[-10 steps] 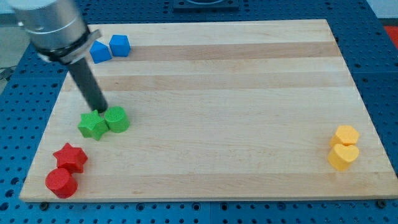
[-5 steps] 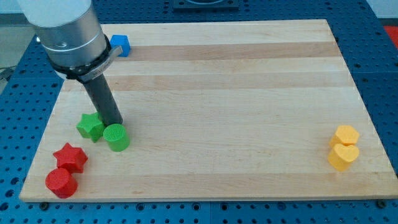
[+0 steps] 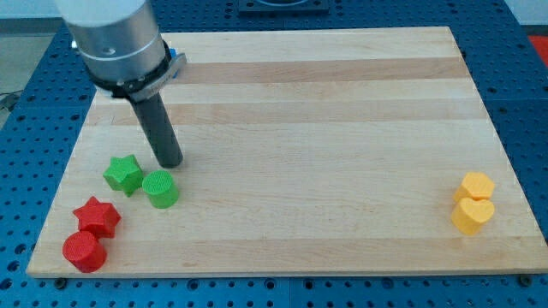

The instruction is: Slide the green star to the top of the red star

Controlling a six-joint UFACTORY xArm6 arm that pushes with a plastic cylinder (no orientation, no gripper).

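The green star (image 3: 124, 174) lies at the view's left on the wooden board (image 3: 325, 128), above and slightly right of the red star (image 3: 97, 216), with a small gap between them. A green cylinder (image 3: 161, 188) sits just right of the green star, close beside it. My tip (image 3: 172, 163) rests on the board just above the green cylinder and to the right of the green star, touching neither. The rod rises up and to the left from there.
A red cylinder (image 3: 84, 251) sits below the red star near the board's bottom left corner. A blue block (image 3: 175, 60) is mostly hidden behind the arm at the top left. A yellow block (image 3: 476, 185) and a yellow heart (image 3: 472, 215) sit at the right edge.
My tip has moved right and slightly up, from between the two green blocks to above the cylinder. The green star shifted slightly left and the cylinder slightly down, opening a small gap.
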